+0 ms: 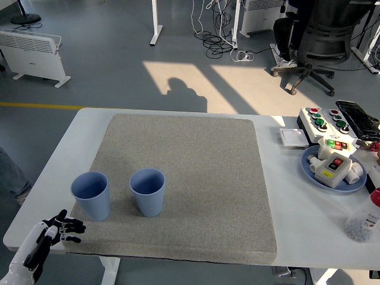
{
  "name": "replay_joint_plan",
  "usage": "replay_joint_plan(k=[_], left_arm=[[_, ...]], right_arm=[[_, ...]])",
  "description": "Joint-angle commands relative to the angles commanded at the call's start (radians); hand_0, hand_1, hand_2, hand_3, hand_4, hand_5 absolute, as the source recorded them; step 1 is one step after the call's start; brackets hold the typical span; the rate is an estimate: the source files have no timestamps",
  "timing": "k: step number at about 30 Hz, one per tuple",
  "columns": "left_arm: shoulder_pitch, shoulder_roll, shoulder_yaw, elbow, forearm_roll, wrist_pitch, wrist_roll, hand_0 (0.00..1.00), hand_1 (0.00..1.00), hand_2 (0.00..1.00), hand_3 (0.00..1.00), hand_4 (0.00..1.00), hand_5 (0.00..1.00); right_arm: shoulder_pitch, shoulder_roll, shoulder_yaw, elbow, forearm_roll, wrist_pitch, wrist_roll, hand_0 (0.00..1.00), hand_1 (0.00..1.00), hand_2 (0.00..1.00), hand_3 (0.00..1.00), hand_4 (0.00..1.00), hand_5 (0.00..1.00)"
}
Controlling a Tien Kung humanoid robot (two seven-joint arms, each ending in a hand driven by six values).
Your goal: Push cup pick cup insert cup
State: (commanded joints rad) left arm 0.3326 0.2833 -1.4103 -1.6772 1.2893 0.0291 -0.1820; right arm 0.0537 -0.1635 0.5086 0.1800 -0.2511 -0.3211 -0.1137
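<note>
Head view. White counter (285, 196) with a grey mat (196, 184) covering most of its middle.

Two blue cups stand upright on the mat, lower left of the frame, mouths open and empty. Left cup (91, 195) sits at the mat's left edge; right cup (147, 191) stands near it with a gap between, not touching.

Left robot hand (56, 230) enters at the lower left corner, over the counter's near edge just below the left cup. Fingers loosely spread, holding nothing, clear of the cup.

Right side of the frame: a blue plate (314, 172) carrying white parts, a button box (323, 122) above it, and a clear bottle (363, 222) at the right edge.
</note>
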Motion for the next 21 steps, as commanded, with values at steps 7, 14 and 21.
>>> replay_joint_plan(k=[7,14,21], left_arm=[[-0.048,0.019,0.032,0.016,0.030,0.017,-0.007,0.585,0.640,0.569,0.497,0.676,0.998],[-0.093,0.041,0.068,0.054,0.079,0.016,-0.003,0.625,0.659,0.585,0.505,0.672,0.998],[-0.146,0.072,0.096,0.102,0.109,0.016,-0.002,0.649,0.665,0.586,0.506,0.672,0.998]], right_arm=[[0.004,0.001,-0.003,0.000,0.011,0.000,0.003,0.686,0.613,0.659,0.563,0.093,0.421],[0.008,0.001,-0.005,0.000,0.015,-0.001,0.003,0.687,0.612,0.654,0.561,0.092,0.420],[0.012,0.002,-0.009,0.000,0.020,-0.001,0.004,0.687,0.611,0.653,0.560,0.090,0.419]])
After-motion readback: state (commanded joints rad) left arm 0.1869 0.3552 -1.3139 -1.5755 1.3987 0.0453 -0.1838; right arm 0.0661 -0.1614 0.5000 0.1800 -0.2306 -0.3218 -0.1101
